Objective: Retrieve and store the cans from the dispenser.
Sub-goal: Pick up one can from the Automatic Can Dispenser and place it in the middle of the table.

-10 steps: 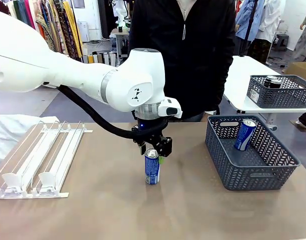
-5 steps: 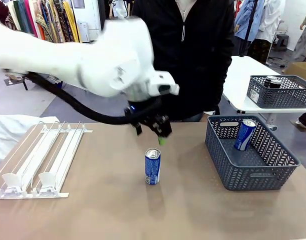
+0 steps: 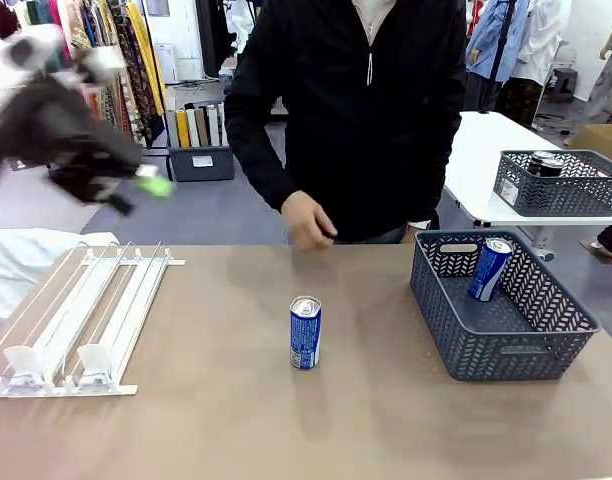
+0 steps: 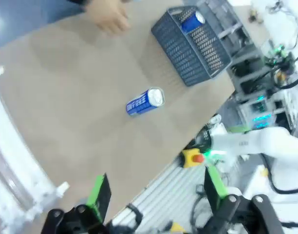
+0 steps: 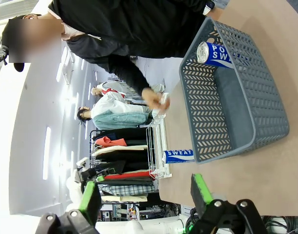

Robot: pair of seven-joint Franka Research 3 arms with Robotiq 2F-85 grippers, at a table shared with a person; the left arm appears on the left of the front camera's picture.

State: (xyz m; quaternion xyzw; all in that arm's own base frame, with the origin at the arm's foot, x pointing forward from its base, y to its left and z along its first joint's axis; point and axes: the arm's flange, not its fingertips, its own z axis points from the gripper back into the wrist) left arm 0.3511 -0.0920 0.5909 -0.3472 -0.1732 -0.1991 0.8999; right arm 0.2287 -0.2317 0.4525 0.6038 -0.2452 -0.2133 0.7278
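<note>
Can on table: blue slim drink can with silver top and white lettering (image 3: 305,333) stands upright mid-table, alone — between the white wire-rail dispenser rack (image 3: 76,315) and the grey-blue mesh plastic basket (image 3: 498,305), touching neither.
Can in basket: second blue can (image 3: 489,268) leans against the basket's far wall.
Dispenser: lanes look empty.
Handling: thin metal wall, rigid if full, dents under a hard squeeze; smooth and probably slippery; tall and narrow, so it tips easily. Best hold judged to be across the mid-body, pads square to the sides.
Left gripper (image 4: 156,192): fingers spread wide, nothing between them; seen blurred at far left in the front view, high above the rack.
Right gripper (image 5: 144,197): green pads well apart, empty, beside the basket.
Person's hand (image 3: 307,222): at the far table edge, behind the can, not touching it.
Change: a second ago the left gripper was on the can's top; half a second ago above it — now swung away left. Can unmoved.
</note>
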